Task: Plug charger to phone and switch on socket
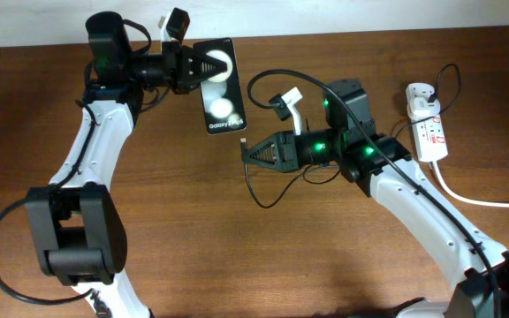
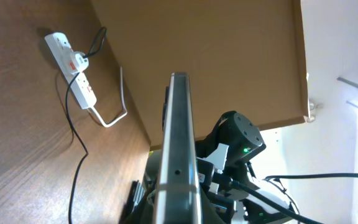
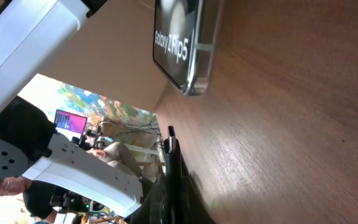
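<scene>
Your charger (image 3: 170, 133) is not in the phone (image 1: 224, 106). The plug tip sticks out of the right gripper (image 3: 173, 155), whose fingers are pinched narrow on it, and it points at the phone's lettered short end. The right wrist view shows clear table between tip and phone: near, not touching.

From overhead, the right gripper's nose sits just beside the phone's lower right corner. Thin black cable loops slack on the table (image 1: 193, 230) below that gripper.

The phone is at the upper middle of the table, glossy face up to the overhead camera, white lettering at the end nearer the right arm. The left gripper (image 1: 208, 67) has its fingers clamped on the left long side, near the far end. The left wrist view shows the phone edge-on, running straight out from that gripper. The phone is lifted off the wood.

The socket (image 1: 429, 132) lies at the far right of the table, well apart from both grippers. The white adapter (image 1: 421, 95) is plugged in at its top end, and the thick white cord (image 1: 475, 199) runs off its lower end towards the right edge. Switch position is too small to read.
</scene>
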Available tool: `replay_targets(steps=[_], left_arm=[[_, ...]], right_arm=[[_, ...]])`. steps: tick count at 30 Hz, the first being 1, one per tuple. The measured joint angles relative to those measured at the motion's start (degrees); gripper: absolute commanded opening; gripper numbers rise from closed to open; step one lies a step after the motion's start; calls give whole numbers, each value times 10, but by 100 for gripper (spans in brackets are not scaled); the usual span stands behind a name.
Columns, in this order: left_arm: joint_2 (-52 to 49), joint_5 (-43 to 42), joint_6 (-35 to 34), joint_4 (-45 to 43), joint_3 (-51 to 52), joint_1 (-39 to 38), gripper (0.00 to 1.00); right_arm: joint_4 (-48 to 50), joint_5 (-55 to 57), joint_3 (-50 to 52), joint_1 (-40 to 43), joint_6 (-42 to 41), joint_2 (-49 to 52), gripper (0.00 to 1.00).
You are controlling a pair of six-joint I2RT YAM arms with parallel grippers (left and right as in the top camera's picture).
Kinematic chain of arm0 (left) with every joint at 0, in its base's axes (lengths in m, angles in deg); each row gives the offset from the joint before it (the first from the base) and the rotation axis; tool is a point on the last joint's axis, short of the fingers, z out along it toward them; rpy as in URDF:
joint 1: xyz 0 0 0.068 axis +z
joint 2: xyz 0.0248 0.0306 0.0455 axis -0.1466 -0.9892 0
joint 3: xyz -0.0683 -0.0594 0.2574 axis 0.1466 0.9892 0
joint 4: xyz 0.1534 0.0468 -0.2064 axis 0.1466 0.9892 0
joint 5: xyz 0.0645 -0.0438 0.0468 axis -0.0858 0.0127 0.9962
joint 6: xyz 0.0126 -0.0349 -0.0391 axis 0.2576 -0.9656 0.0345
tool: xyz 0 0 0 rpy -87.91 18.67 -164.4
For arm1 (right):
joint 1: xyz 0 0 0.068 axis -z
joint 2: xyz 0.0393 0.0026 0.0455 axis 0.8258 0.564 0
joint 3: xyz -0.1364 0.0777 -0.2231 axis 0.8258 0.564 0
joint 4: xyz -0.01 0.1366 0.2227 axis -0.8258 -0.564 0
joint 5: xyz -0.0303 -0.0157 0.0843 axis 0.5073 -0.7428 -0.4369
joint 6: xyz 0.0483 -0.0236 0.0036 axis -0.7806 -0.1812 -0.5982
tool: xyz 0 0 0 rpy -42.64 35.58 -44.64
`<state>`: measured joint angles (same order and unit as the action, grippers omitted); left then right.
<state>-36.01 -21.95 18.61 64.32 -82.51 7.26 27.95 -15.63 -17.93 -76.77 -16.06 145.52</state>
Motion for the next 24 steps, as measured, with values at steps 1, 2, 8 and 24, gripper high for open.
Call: replay_targets(steps=[1,2,8,24], left_arm=[[0,0,-5,0,0,0,0],[0,0,-9,0,0,0,0],[0,10,-13,0,0,-16,0],[0,19,-13,-1,0,-41,0]], right_arm=[[1,0,0,0,0,0,4],[1,0,0,0,0,0,4],[3,0,0,0,0,0,4],[5,0,0,0,0,0,4]])
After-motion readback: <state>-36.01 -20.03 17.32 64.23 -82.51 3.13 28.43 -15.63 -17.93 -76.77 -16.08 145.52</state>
